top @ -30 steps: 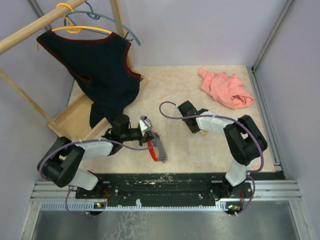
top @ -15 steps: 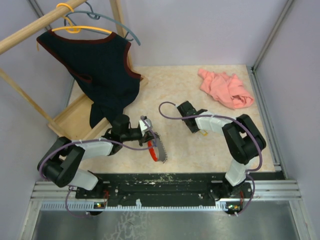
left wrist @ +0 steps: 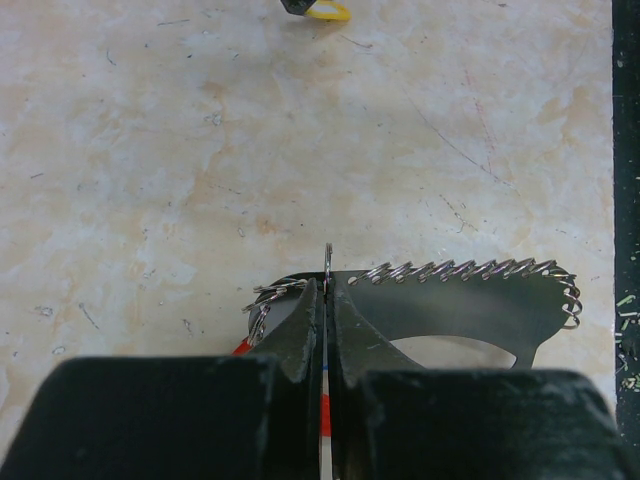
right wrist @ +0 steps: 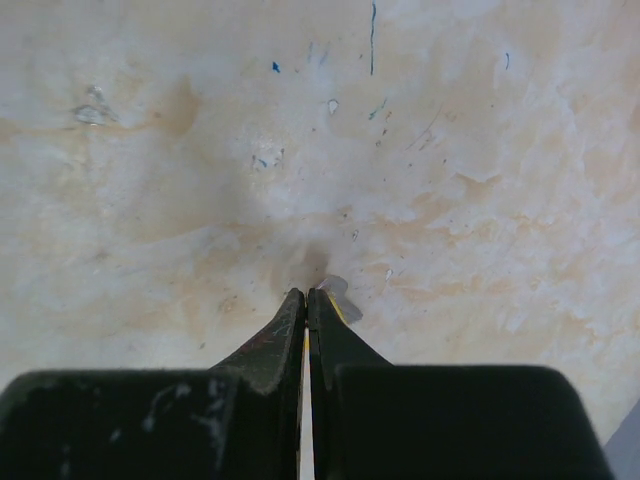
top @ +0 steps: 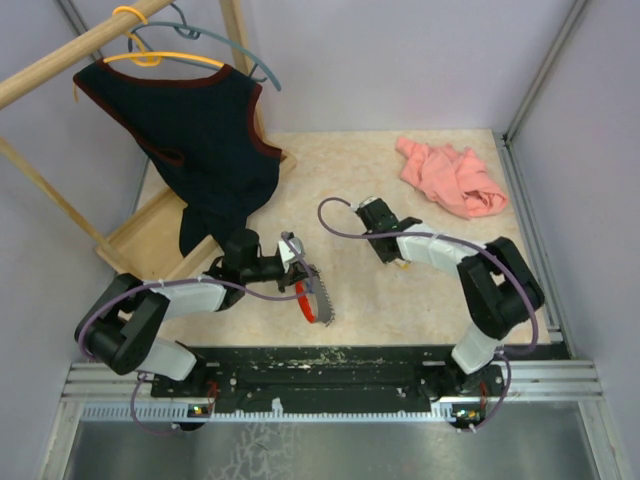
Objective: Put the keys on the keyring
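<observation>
Keyring look: up close, the keyring (left wrist: pixel 470 305) is a flat silvery-grey metal strip. A wire coil is wound along its top edge and curls round the right end. Small wire rings bunch at its left end, and dabs of red show low down beside the fingers. From above it reads as a thin red loop with the ridged grey strip running off it.

Keyring place: near the table's near edge, about midway along it. The strip trails toward that edge. I cannot tell whether it rests on the top or hangs clear.

Left gripper: the left gripper (left wrist: pixel 327 290) is clamped tight, its jaws pressed together on a thin wire ring of the keyring. The ring stands upright and pokes out past the tips.

Right gripper: the right gripper (right wrist: pixel 307 295) is just above the table (top: pixel 350 170), lifting off it, right of the keyring and well apart from it. Its jaws are closed to a slit.

In the right jaws: a small yellow piece (left wrist: pixel 330 14) is pinched there. A yellow sliver shows in the slit and a pale flap sticks out just beside the tips. What it is exactly, I cannot tell.

Far right corner: a crumpled pink cloth (top: pixel 450 178).

Far left corner: a dark vest (top: pixel 200 140) with red trim hangs on an orange hanger (top: pixel 165 57) from a wooden rack (top: pixel 60 60).
</observation>
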Controlling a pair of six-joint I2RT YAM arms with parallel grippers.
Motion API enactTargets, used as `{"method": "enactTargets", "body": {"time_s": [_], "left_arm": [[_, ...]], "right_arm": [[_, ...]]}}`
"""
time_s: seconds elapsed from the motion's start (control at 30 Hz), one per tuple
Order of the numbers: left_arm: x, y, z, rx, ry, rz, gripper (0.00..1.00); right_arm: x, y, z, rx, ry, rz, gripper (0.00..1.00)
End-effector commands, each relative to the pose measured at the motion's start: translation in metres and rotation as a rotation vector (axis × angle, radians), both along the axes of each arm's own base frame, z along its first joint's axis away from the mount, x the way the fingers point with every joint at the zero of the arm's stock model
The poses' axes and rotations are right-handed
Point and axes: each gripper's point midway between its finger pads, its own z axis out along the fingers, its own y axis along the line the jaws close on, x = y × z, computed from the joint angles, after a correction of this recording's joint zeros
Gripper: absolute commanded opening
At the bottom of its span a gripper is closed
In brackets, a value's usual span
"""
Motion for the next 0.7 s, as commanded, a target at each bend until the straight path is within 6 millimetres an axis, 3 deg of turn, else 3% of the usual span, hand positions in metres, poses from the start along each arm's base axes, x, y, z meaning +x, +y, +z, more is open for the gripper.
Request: {"method": "enactTargets", "body": {"time_s": [0.0,0.33,0.67], "left_arm": [[0.002,-0.007,0.022,-0.038,-0.064,-0.034,0.00],[-0.003,-0.006,0.039,-0.062,-0.164,-0.072,0.00],[-0.011,-0.007,0.051,-0.089,-0.252,-0.136,0.00]], "right_arm": [[0.003,0.034,0.041,0.177,-0.090,0.102,0.00],[-0.031,0.103,0.108,0.531,-0.227,0.550,0.00],[-0.075,0.130,0.141,0.713,-0.408,0.899,0.00]]}}
